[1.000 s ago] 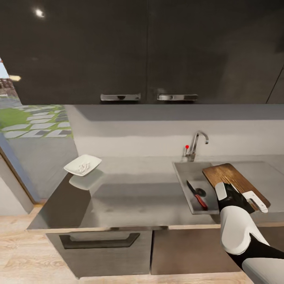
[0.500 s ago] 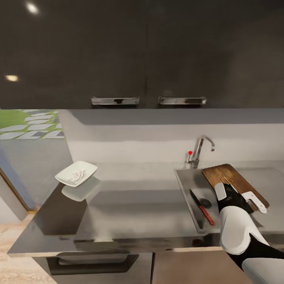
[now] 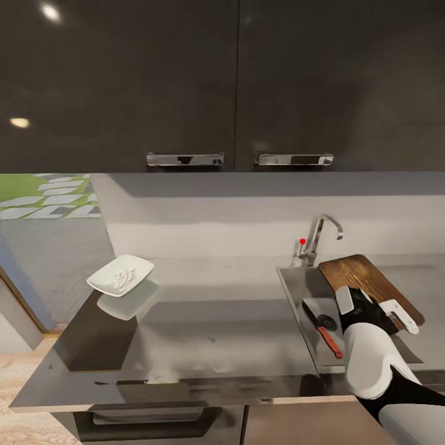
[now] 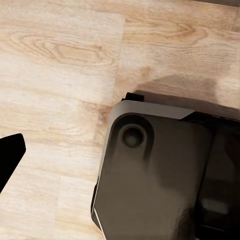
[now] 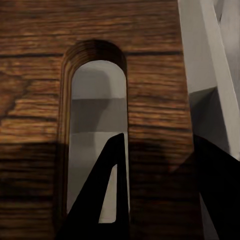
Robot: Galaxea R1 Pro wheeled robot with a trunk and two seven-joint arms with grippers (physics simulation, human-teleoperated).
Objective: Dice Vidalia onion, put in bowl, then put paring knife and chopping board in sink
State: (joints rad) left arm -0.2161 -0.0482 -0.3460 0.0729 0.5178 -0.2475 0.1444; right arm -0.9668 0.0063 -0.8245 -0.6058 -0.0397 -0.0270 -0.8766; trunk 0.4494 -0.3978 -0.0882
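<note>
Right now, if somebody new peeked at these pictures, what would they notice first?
Probably the brown chopping board, which the right gripper holds tilted over the far side of the sink. Next comes the paring knife with its red handle, lying down in the sink. At the countertop's far left end, the white bowl holds little white onion cubes.

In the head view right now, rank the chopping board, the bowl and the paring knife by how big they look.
1. Chopping board, though the right gripper covers part of it.
2. Bowl.
3. Paring knife, lying in the sink.
The bowl's lead over the knife is big.
</note>
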